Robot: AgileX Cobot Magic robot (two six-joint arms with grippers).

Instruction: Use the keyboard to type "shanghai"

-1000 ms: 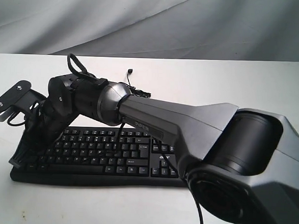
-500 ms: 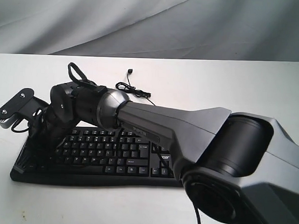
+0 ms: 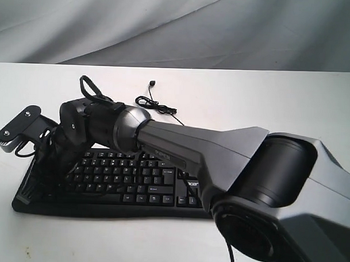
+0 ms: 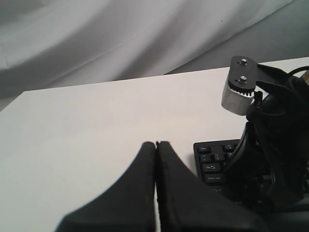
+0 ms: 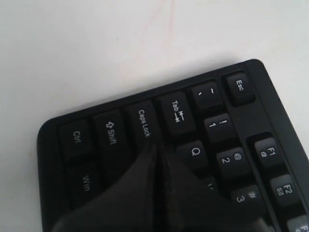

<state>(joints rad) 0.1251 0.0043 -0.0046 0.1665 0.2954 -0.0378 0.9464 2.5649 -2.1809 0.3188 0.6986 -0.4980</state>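
The black keyboard [image 3: 133,181] lies across the white table with its cable [image 3: 156,104] curled behind it. My right arm reaches across to the keyboard's left end. There my right gripper [image 3: 30,189] is shut and points down onto the keys. In the right wrist view its tips [image 5: 157,146] sit just past the Caps Lock key [image 5: 145,123], beside Q [image 5: 195,152], and they hide the key underneath. My left gripper [image 4: 156,143] is shut and empty above bare table, to the left of the keyboard's corner [image 4: 212,159]. It is out of the exterior view.
The white table [image 3: 251,99] stretches behind and to the right of the keyboard, and grey cloth hangs at the back. The right arm's forearm [image 3: 192,146] covers the keyboard's right part. The right arm's wrist camera mount [image 4: 239,89] stands close to my left gripper.
The right arm has sunk a little over the keyboard's left end. Over the last half second it has hardly moved.
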